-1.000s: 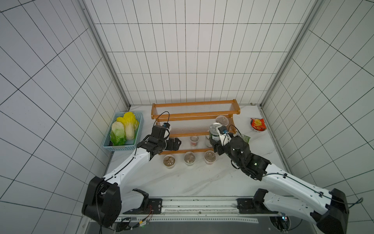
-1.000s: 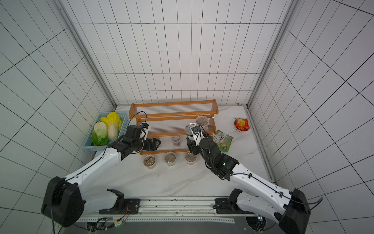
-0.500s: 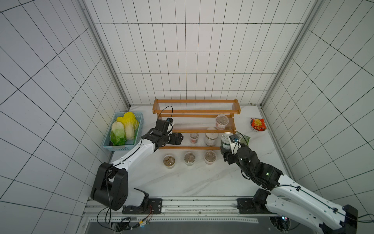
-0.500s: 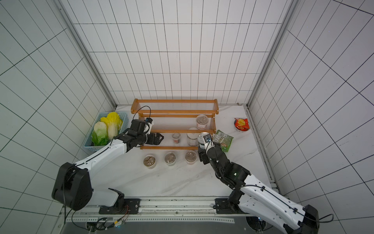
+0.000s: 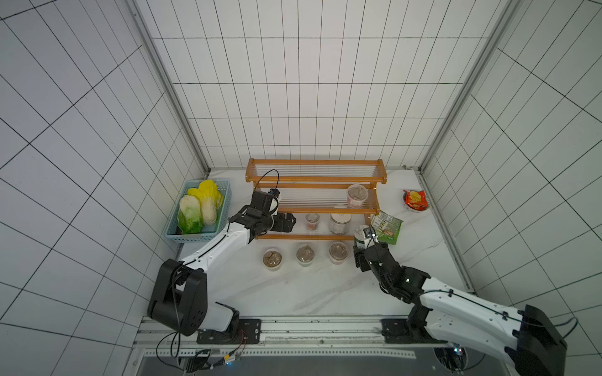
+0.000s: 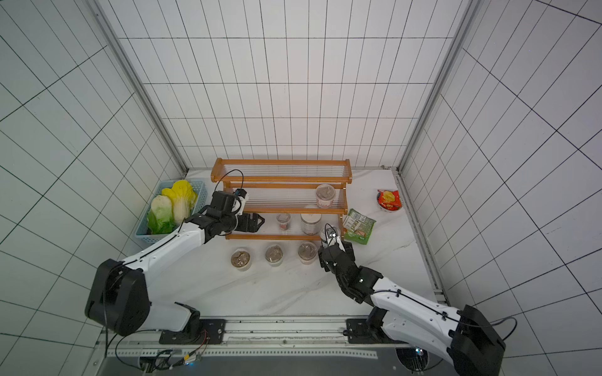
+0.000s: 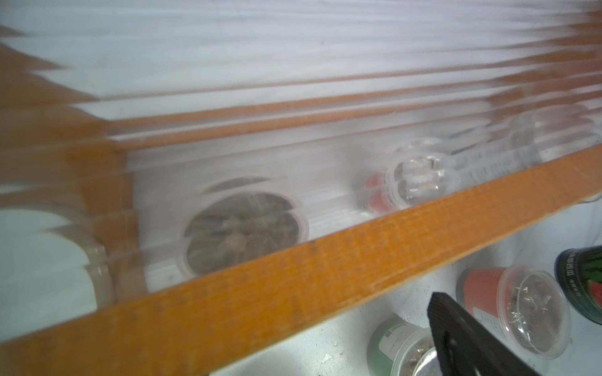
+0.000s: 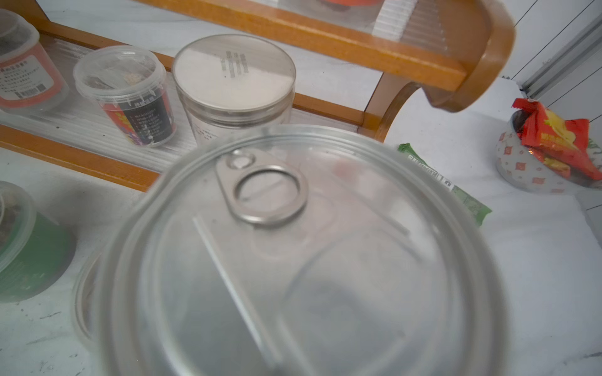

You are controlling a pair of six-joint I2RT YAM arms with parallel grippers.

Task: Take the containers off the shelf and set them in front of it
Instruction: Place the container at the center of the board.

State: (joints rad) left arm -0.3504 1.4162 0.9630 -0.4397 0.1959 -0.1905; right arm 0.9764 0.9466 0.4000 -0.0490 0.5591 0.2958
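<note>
Tin can (image 5: pixel 361 236) is clamped in my right claw (image 5: pixel 363 247) beside the shelf's (image 5: pixel 314 161) front corner, left claw (image 5: pixel 291 222) spread wide, empty.

- Nothing can be read in full — only traces of print show.
- white-lidded jar (image 8: pixel 234 70): a few short grey lines printed on the lid, too blurred to read.
- black-labelled cup (image 8: pixel 143 120): rows of tiny white print, illegible.
- red-labelled cup (image 8: pixel 26 78): small dark print and a barcode-like strip, unreadable.
- dark green can (image 7: pixel 583 283): white characters down its side — not decipherable.
- red snack packet (image 8: pixel 553 133): yellow lettering, unreadable.
- green packet (image 8: pixel 465 198): a strip of tiny print along one edge, too small.
</note>
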